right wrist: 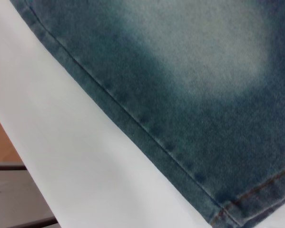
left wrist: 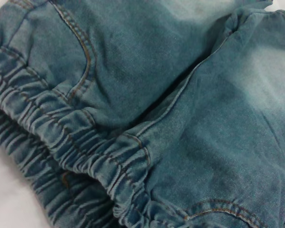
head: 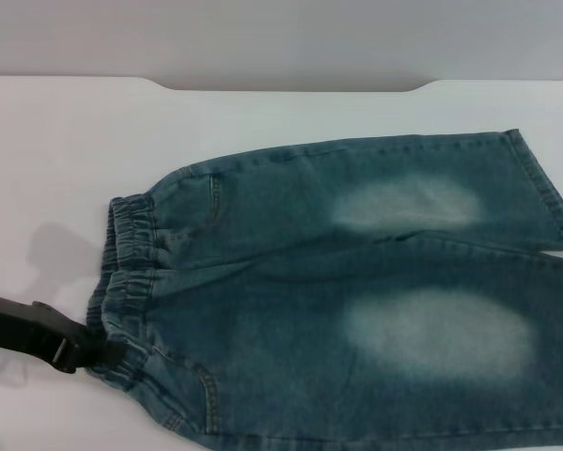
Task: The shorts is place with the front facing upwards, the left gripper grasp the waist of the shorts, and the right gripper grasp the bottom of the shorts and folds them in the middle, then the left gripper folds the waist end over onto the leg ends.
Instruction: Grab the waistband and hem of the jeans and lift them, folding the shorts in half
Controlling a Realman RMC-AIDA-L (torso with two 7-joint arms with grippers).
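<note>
The shorts [head: 356,282] lie flat on the white table [head: 55,150], front up, with two pale faded patches showing. The gathered waist of the shorts [head: 131,244] points left, and the bottom of the shorts [head: 547,193] runs off the picture's right edge. My left gripper [head: 98,352] reaches in from the lower left and meets the near corner of the waistband. The left wrist view is filled by the ruffled waist [left wrist: 61,142] and a front pocket seam. In the right wrist view, the near leg's side seam and a hem corner [right wrist: 237,204] show. My right gripper is out of view.
The table's far edge [head: 290,86] has a shallow notch against a grey wall. The right wrist view shows the table's near edge [right wrist: 18,147] with brown floor and a grey frame beyond it. White tabletop lies left of and behind the shorts.
</note>
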